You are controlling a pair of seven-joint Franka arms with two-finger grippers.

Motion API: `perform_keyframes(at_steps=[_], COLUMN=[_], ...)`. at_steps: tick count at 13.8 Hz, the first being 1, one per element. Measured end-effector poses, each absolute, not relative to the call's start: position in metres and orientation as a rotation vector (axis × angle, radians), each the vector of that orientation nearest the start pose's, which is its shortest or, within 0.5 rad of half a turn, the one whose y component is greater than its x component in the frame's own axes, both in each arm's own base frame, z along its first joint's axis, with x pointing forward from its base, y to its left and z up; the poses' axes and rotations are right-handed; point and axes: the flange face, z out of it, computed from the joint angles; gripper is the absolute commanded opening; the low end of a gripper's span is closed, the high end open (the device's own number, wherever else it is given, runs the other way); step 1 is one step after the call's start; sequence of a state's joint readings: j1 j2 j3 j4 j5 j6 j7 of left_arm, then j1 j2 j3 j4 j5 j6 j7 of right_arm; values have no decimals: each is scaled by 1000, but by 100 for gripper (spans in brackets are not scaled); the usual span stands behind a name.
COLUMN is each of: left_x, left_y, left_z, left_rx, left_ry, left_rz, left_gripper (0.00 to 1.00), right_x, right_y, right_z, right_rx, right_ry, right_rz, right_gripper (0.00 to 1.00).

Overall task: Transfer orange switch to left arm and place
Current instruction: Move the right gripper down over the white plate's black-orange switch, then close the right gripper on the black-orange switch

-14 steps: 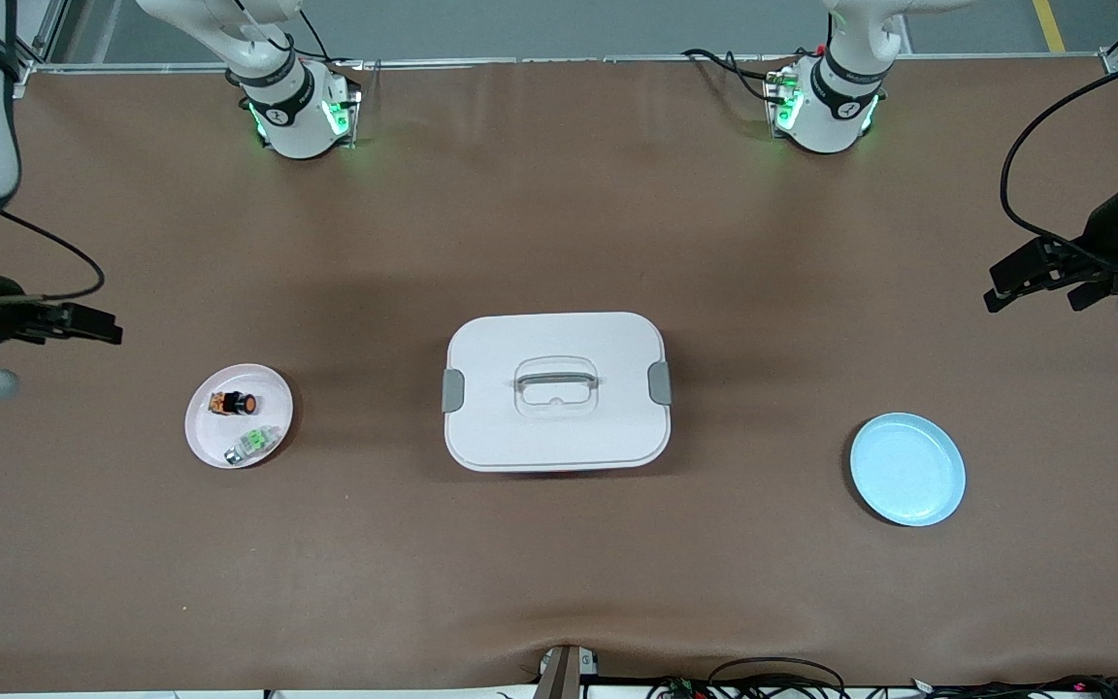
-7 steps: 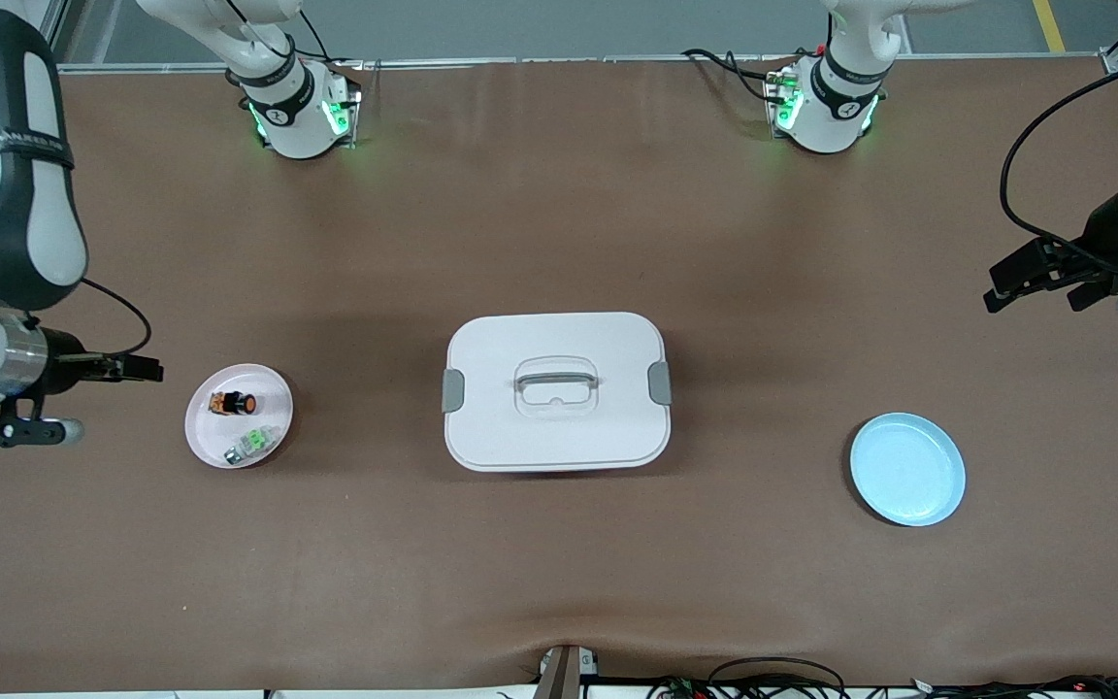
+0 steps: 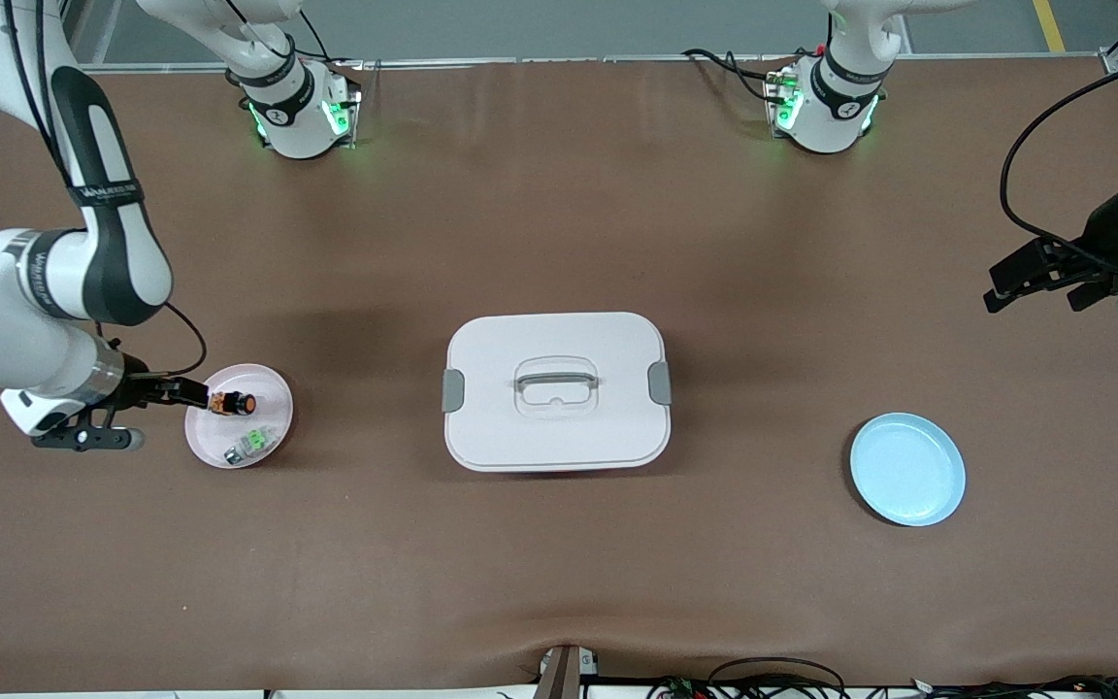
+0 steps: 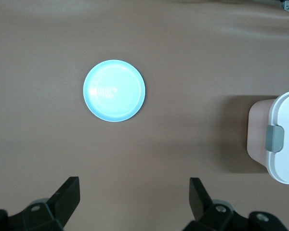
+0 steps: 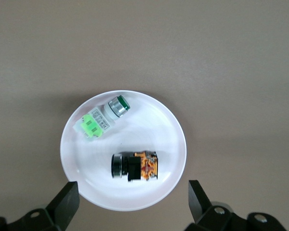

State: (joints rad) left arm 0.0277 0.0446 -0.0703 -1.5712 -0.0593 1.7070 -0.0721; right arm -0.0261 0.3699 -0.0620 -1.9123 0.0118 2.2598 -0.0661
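Toward the right arm's end of the table, the orange switch (image 3: 233, 402) lies on its side on a pink plate (image 3: 273, 383), just beside a small green-and-silver part (image 3: 250, 444) that sits nearer the front camera on the same plate. The right gripper (image 3: 192, 392) hovers over the plate's edge next to the switch, its fingers (image 5: 62, 204) spread wide and holding nothing. At the middle of the table stands the white box (image 3: 556, 391), lid on, well apart from both plates. A blue plate (image 3: 907, 469) lies toward the left arm's end. The left gripper (image 3: 1039, 274) waits up in the air over that end of the table, fingers (image 4: 67, 195) apart and holding nothing.
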Motion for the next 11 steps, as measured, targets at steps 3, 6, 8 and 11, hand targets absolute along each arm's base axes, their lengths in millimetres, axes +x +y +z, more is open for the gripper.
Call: perform_keyframes(at_steps=[3,6,8,11], left_x=[580,580,580,580], left_y=[-29,-29,-29,-29], left_z=[612,612,612,612], left_rx=[-3205,-3205,-3205,-3205], left_ry=[-56,-56,-56,-56], left_rz=[-140,-140,-140,-140], left_gripper=[100,100,100,100], right_x=[617,619,619,617], right_y=[-53,-53,-53,-53], right_z=[269,244,232,220], right_rx=[-3158,-3161,-3162,-3162], right_ry=[40,39,38,28], right_rz=[4,-14,-1,28], right_gripper=[100,100,100,100])
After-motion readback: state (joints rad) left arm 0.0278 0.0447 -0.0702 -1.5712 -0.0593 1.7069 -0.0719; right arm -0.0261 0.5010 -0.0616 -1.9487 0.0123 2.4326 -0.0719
